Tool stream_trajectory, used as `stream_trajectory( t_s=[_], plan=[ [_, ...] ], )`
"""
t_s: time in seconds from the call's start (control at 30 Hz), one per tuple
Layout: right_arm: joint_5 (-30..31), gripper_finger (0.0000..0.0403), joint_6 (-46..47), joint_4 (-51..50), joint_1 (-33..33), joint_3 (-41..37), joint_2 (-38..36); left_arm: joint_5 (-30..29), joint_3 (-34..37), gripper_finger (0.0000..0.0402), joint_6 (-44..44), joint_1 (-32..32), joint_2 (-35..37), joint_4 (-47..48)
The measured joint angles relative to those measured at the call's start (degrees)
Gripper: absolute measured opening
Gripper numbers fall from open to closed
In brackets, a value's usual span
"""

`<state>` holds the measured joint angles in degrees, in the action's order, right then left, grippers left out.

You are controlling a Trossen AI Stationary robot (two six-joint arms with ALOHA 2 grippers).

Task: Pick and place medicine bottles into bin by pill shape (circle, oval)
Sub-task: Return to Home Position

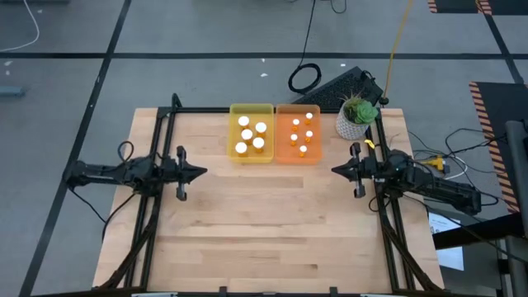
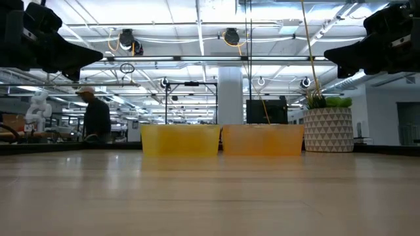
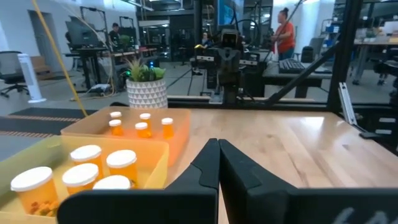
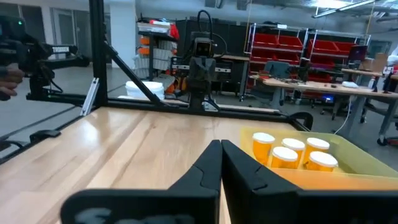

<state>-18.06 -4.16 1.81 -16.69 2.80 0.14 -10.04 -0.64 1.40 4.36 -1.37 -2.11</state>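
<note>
Several wide orange medicine bottles (image 1: 251,136) with white caps stand upright in the yellow bin (image 1: 234,113) at the table's far middle. Several narrower bottles (image 1: 303,132) stand in the orange bin (image 1: 285,157) right beside it. In the left wrist view the wide bottles (image 3: 81,177) and the narrow ones (image 3: 143,127) show in their bins. My left gripper (image 1: 202,172) hovers shut over the table's left side, pointing right. My right gripper (image 1: 335,170) hovers shut over the right side, pointing left. Neither holds anything.
A white patterned pot with a green plant (image 1: 357,116) stands at the far right, next to the orange bin. Bare wooden tabletop (image 1: 264,223) stretches between the grippers and toward the near edge. Black frame rails (image 1: 157,206) run along both sides. People stand in the room beyond.
</note>
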Motion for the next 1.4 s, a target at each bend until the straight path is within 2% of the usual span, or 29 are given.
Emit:
stream_trajectory(
  t_s=[0.2,0.37,0.53,0.83,1.13,1.4],
  plan=[
    [0.0,0.0,-0.9,-0.2,0.0,0.0,0.0,5.1,0.0,0.0002,0.7,-4.7,0.0,0.9],
    [3.5,0.0,0.0,-0.1,0.0,0.0,0.0,7.8,0.0,0.0002,-1.3,-7.0,0.0,1.2],
    [4.3,0.0,0.5,0.0,3.1,0.0,0.0,7.6,0.0,0.0001,-1.9,-7.3,0.0,1.2],
    [13.5,0.0,1.4,-0.5,12.9,-0.1,0.0,7.1,0.0,0.0005,2.7,-7.3,0.0,1.3],
    [12.0,0.0,0.6,0.4,14.7,-0.1,0.0,5.9,0.1,0.0002,2.6,-7.3,0.0,-0.1],
    [11.8,0.0,-2.8,2.9,14.5,-0.1,0.0,5.9,0.1,0.0029,2.5,-7.3,-0.1,-0.8]
  ],
)
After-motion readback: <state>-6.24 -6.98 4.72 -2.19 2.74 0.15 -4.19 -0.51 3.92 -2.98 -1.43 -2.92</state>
